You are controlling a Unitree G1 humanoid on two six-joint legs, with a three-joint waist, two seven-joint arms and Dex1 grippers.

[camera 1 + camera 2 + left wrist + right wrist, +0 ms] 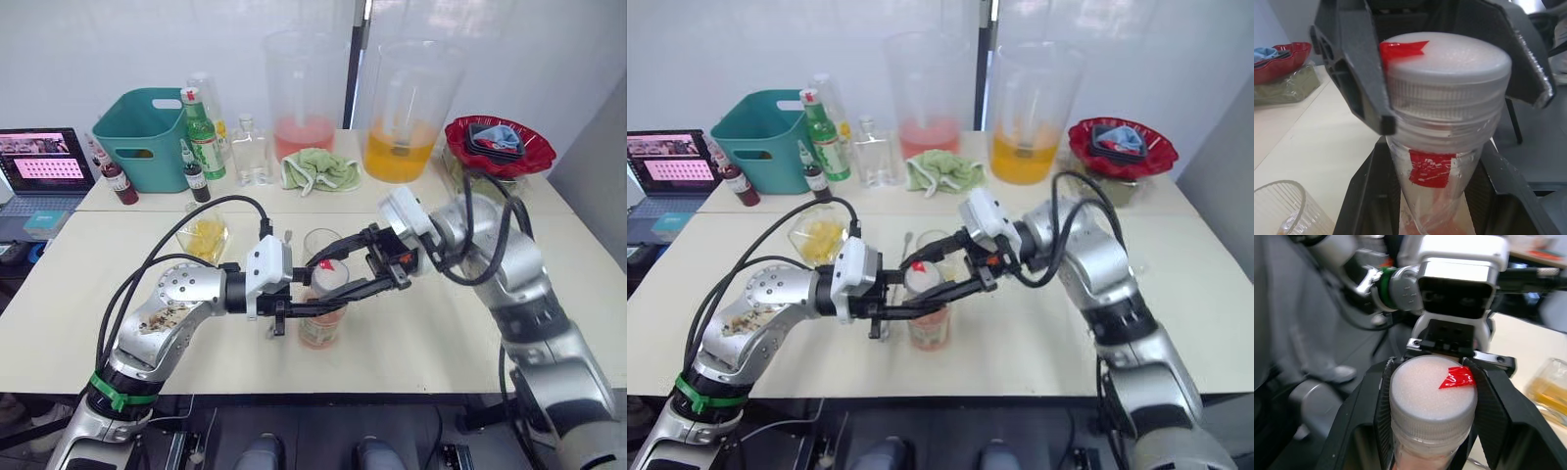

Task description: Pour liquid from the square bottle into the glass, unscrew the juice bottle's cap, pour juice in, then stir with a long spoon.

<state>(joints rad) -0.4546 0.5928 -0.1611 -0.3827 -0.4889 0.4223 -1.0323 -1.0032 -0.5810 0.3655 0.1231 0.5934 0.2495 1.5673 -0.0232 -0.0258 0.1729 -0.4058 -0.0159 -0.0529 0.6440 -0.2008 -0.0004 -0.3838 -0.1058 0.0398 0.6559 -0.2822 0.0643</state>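
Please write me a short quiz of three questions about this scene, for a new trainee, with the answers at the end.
1. True or false: the right gripper is closed around the white cap of the juice bottle.
2. Which gripper holds the juice bottle's body below the cap?
A. left gripper
B. right gripper
C. neither
3. Fill in: the small mark on top of the cap is a piece of ____ tape.

Key:
1. True; its two fingers press the cap from both sides.
2. A; the left gripper clamps the bottle, which stands upright on the table.
3. red

Two pitchers (304, 98), one basket (147, 137)
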